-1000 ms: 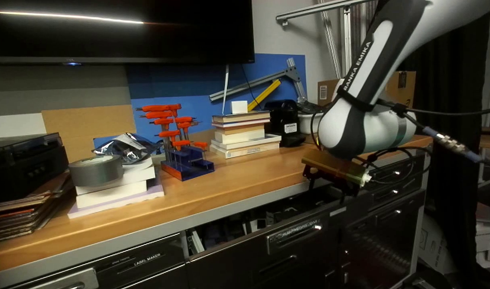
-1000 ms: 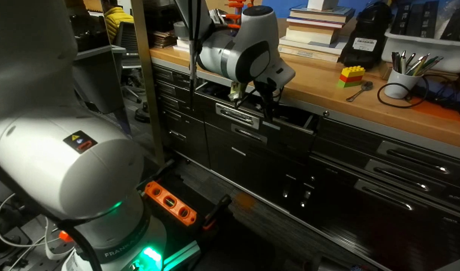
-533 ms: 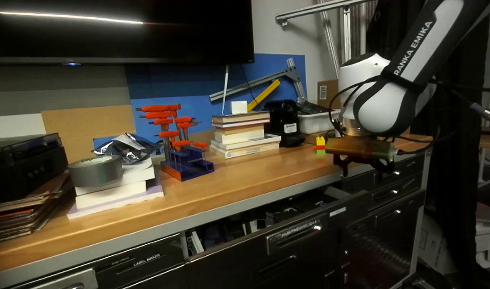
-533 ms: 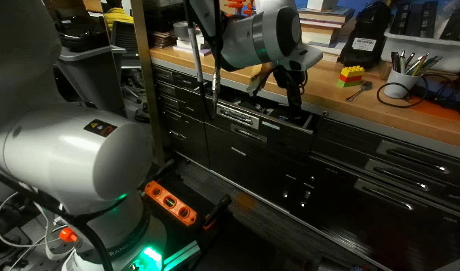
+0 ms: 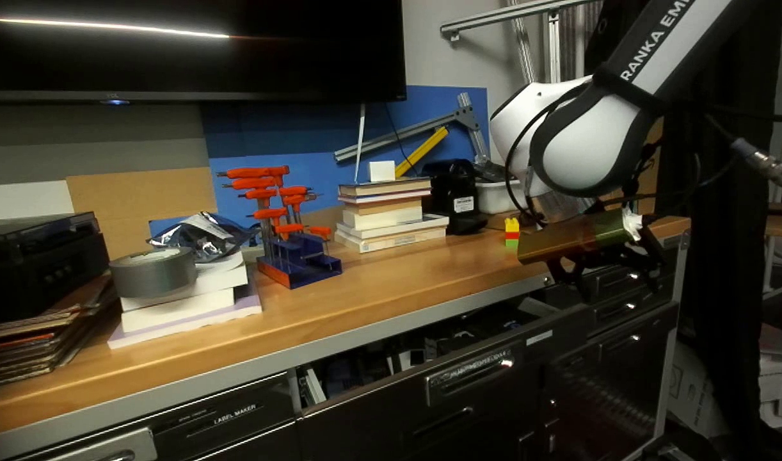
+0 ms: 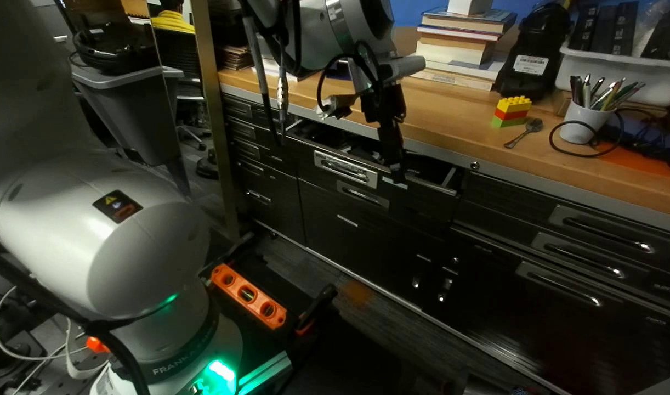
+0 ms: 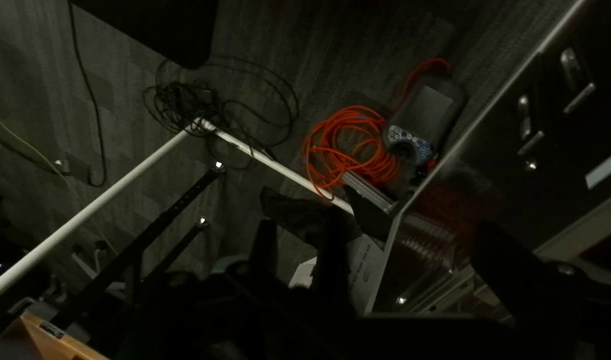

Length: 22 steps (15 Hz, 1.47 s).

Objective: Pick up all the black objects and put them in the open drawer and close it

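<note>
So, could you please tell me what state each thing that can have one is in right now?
Gripper: open
Task drawer: open
Label-maker drawer: shut
Wall screen: dark but for a bright streak
Screen's blue light: lit
Tape roll: lying flat
Tool rack: upright, holding red-handled tools
Toy bricks: joined in an upright stack
Pen cup: upright, filled
Spoon: lying flat
Base light: glowing green

Claw hangs near open drawer, jaws apart.

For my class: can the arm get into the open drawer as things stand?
Probably yes: the drawer sticks out from under the counter, its inside exposed, and the open gripper hangs nearby.
</note>
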Motion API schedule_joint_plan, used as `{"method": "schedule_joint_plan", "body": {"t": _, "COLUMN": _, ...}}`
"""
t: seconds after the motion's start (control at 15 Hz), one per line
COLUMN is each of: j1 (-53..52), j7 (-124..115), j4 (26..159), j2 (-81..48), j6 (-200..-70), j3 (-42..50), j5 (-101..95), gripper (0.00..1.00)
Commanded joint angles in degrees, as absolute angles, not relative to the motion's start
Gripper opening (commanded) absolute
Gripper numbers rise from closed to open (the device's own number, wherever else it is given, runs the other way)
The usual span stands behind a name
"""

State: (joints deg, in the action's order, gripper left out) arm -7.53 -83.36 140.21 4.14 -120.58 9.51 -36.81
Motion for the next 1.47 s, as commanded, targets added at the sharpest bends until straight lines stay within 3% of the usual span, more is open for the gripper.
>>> {"method": "schedule_joint_plan", "body": {"t": 0.0, "j1": -4.05, "j7": -77.74, "j4": 140.19, "j2": 3.18, "j6": -116.38, "j3": 4.76, "j5": -32.46, "gripper": 1.00}}
{"method": "schedule_joint_plan", "body": {"t": 0.67, "j1": -2.00, "j7": -66.77, "j4": 137.60, "j2": -9.90, "j6": -119.22, "j3": 3.20, "j5": -23.98, "gripper": 1.00}}
{"method": "schedule_joint_plan", "body": {"t": 1.4, "j1": -2.03, "j7": -63.49, "j4": 133.97, "j2": -19.48, "j6": -137.61, "j3": 3.40, "j5": -2.34, "gripper": 1.00}}
